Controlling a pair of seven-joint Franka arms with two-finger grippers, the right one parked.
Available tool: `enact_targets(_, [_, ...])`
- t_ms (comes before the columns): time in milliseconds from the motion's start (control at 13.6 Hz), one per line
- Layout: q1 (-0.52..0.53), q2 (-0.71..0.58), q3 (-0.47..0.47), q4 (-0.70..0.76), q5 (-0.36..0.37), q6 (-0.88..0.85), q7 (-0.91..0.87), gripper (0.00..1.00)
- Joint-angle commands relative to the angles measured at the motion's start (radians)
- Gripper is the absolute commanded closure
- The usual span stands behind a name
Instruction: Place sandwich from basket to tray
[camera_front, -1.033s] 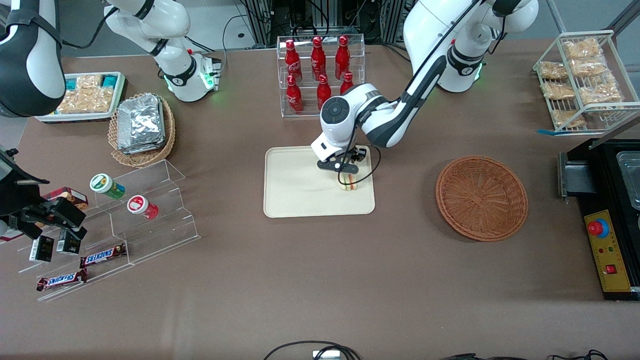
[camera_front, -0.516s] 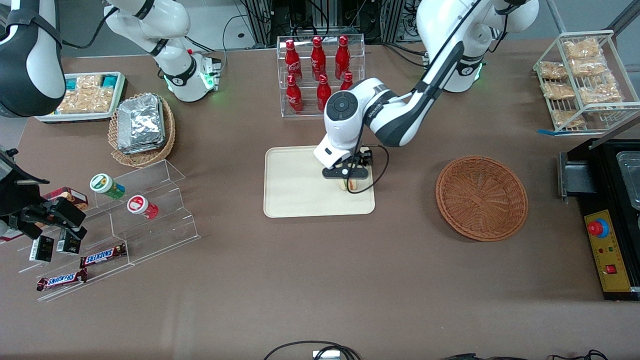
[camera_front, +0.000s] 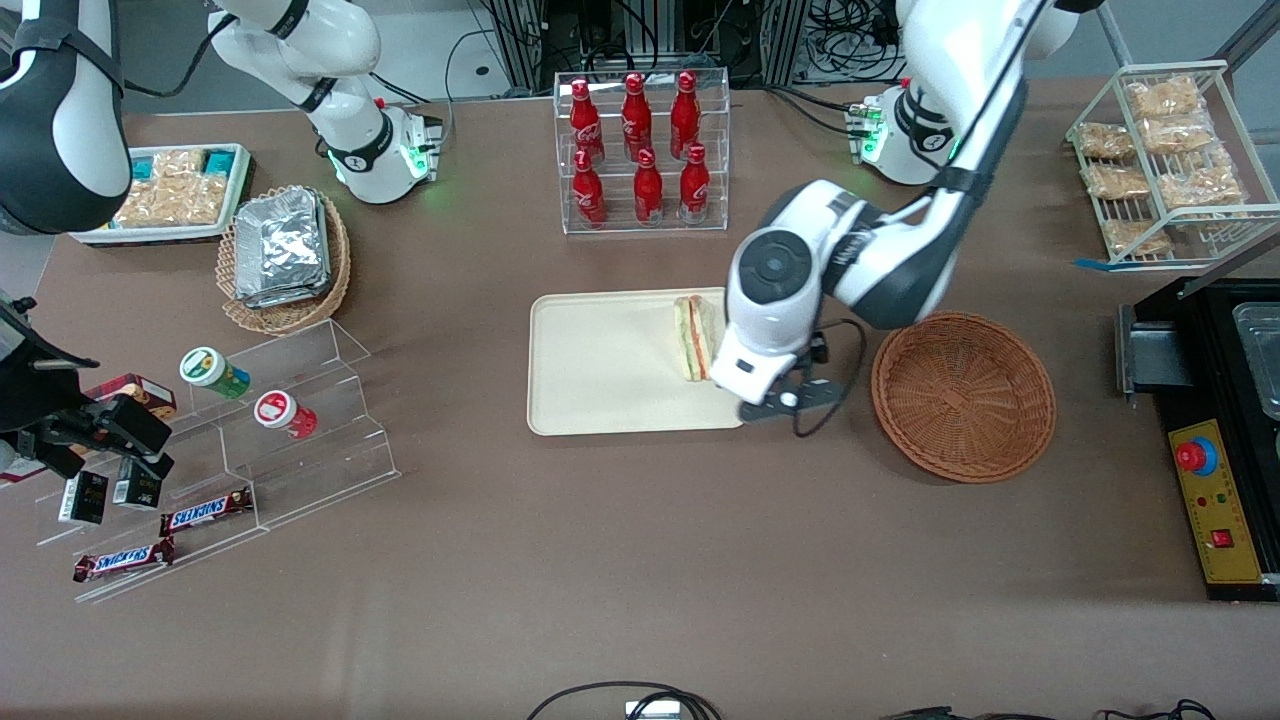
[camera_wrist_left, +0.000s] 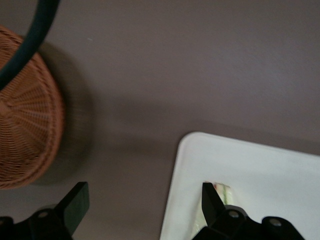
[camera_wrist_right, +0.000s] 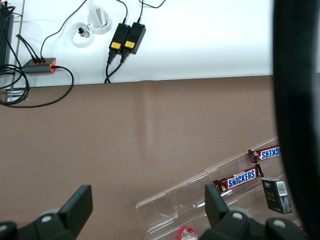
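The sandwich (camera_front: 696, 336) lies on the cream tray (camera_front: 600, 370), near the tray's edge that faces the basket. It is free of the gripper. The reddish-brown wicker basket (camera_front: 963, 395) sits on the table toward the working arm's end and holds nothing. My left gripper (camera_front: 772, 402) hangs over the tray's corner, between the sandwich and the basket, a little nearer the front camera than the sandwich. In the left wrist view the gripper (camera_wrist_left: 144, 192) is open and empty, with the tray (camera_wrist_left: 250, 165), a sliver of the sandwich (camera_wrist_left: 223, 191) and the basket (camera_wrist_left: 25, 135) below it.
A clear rack of red bottles (camera_front: 640, 150) stands farther from the camera than the tray. A tan basket of foil packets (camera_front: 285, 255) and an acrylic stepped stand (camera_front: 290, 420) lie toward the parked arm's end. A wire snack rack (camera_front: 1165, 160) and a black control box (camera_front: 1215, 500) lie toward the working arm's end.
The gripper let go of the sandwich, which now lies on the tray. The arm rose and swung toward the basket and nearer the camera.
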Motion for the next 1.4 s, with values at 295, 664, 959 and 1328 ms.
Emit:
enact_targets(295, [0.197, -0.069, -0.011, 0.107, 0.008, -0.191, 0.164, 0.01])
enact_targets(664, [0.328, -0.167, -0.011, 0.136, -0.007, -0.394, 0.410, 0.00])
enact_targets(959, [0.397, -0.249, -0.008, 0.112, -0.053, -0.425, 0.532, 0.00])
enact_targets(1328, [0.412, -0.374, 0.078, 0.029, -0.131, -0.425, 0.722, 0.00])
